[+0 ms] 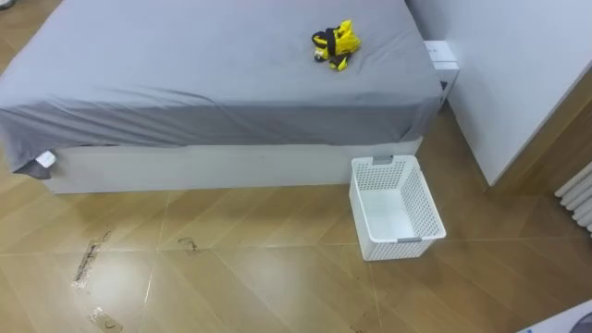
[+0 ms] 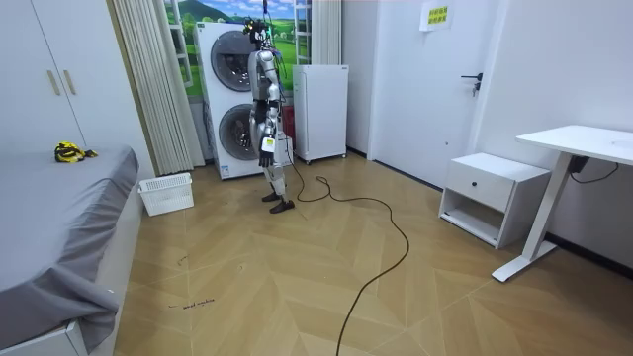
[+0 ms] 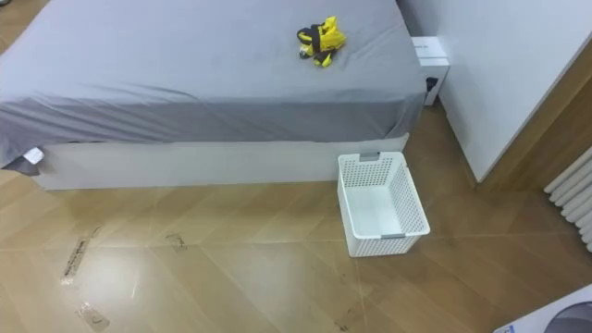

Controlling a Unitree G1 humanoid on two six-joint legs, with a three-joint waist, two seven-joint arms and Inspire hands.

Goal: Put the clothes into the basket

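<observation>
**Clothes on the bed, basket on the floor beside it**

The clothes, a small yellow and black bundle, lie on top of the bed, on the grey sheet, towards the far right of the mattress as I look at it. They are well apart from the basket. The basket is white with perforated walls and stands upright on the wooden floor, just beside the bed's near side, below the mattress's right corner. I can see its bare white bottom.

The grey sheet hangs over the bed's edge, with a white label at its left corner. A small white box sits between the bed and a white wardrobe on my right. The end of a pale curtain shows at the right edge. A few scuffs and bits of tape mark the floor to my lower left.

In the room view I stand upright in front of the stacked washing machines, facing the bed, with a stretch of floor between us. A white cabinet stands beside the machines. A low nightstand and a white counter are well off on the room view's right. My left hand hangs by my hip. It is open and has hold of nothing.
</observation>
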